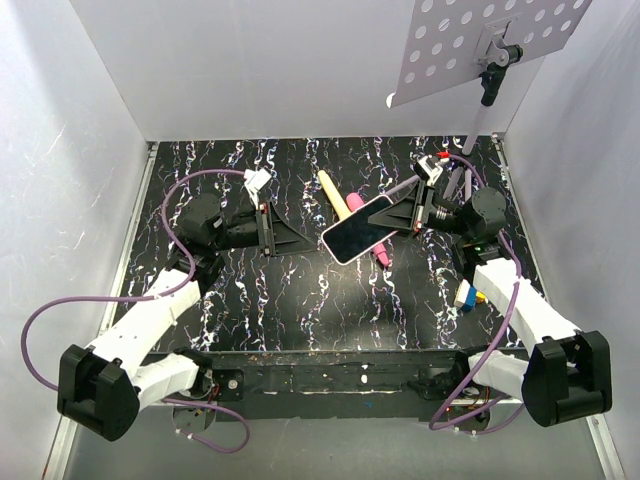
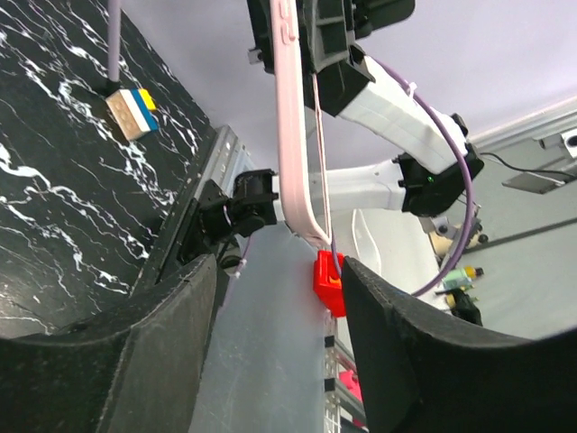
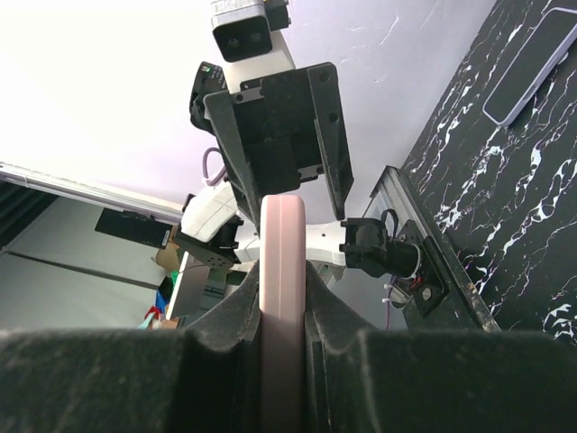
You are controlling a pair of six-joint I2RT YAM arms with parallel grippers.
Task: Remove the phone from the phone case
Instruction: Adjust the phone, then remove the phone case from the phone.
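The right gripper [image 1: 393,214] is clamped on one end of the case [image 3: 283,253], holding it tilted above the middle of the table [image 1: 300,300] with the phone [image 1: 358,236] inside, screen up, while the left gripper [image 1: 306,243], fingers apart, sits just beside the other end

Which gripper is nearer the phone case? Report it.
Right. The right gripper is clamped on the phone case; the left gripper sits open, just off its other end.
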